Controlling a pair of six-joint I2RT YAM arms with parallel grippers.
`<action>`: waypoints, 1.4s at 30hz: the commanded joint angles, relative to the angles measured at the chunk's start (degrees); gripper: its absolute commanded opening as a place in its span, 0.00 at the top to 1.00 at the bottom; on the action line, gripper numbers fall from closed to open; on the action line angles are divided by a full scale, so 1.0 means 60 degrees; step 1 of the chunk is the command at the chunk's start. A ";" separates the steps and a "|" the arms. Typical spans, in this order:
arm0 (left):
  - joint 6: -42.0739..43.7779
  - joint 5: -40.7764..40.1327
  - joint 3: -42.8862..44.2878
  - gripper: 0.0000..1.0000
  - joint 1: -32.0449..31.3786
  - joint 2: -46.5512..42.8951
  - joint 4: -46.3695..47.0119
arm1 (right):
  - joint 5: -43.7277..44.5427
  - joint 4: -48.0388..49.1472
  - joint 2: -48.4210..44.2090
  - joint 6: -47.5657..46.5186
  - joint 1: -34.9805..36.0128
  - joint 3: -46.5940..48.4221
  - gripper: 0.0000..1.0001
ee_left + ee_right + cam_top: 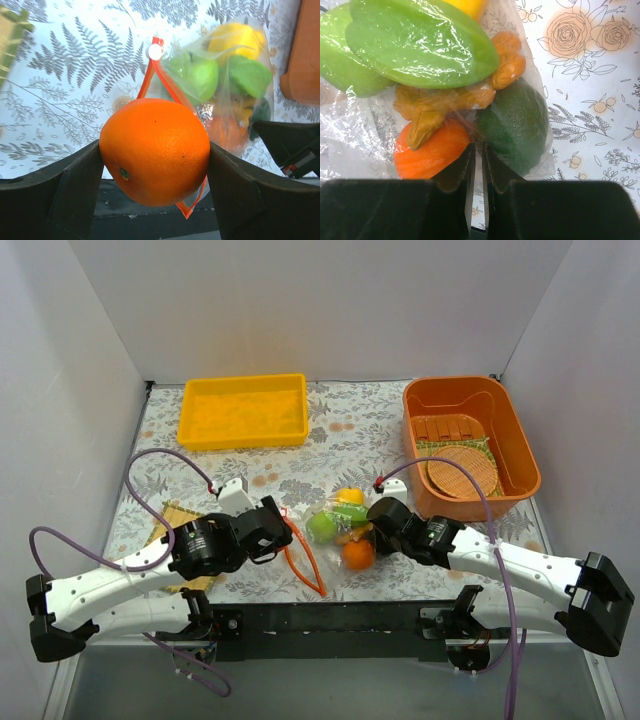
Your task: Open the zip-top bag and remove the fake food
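Observation:
The clear zip-top bag [335, 525] lies at the table's middle front, its orange-red zip strip [305, 560] hanging open toward the left. My left gripper [272, 530] is shut on an orange ball [155, 150], held just outside the bag's mouth [160, 80]. My right gripper [382, 518] is shut on the bag's plastic [350, 135] at its closed end, pinching it between an orange ball [430, 150] and a dark green piece [517, 125]. Inside also lie light green pieces [420, 45], a tan-brown lumpy piece [470, 95] and a yellow piece [349, 496].
A yellow tray [243, 410] stands at the back left. An orange basket [520, 445] at the back right holds wooden slats and a round woven disc [462, 472]. A straw mat [180, 515] lies under the left arm. A black strip [330, 618] runs along the front edge.

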 commanded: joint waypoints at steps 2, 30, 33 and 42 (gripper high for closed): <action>-0.0004 -0.1458 0.1137 0.80 0.0312 0.0529 -0.1339 | 0.0082 0.0388 0.0002 -0.0337 -0.0035 0.0497 0.83; 0.6166 0.4062 0.7674 0.70 0.9015 1.2000 0.7041 | -0.0534 -0.0285 -0.0672 -0.1259 0.0009 0.1625 0.83; 0.5932 0.4165 0.7177 0.64 0.9015 1.1826 0.7099 | -0.0534 -0.0198 -0.0643 -0.1303 0.0024 0.1669 0.82; 0.6311 0.4239 0.6764 0.18 0.9015 1.0464 0.7202 | -0.0622 -0.0168 -0.0555 -0.1523 0.0009 0.1845 0.59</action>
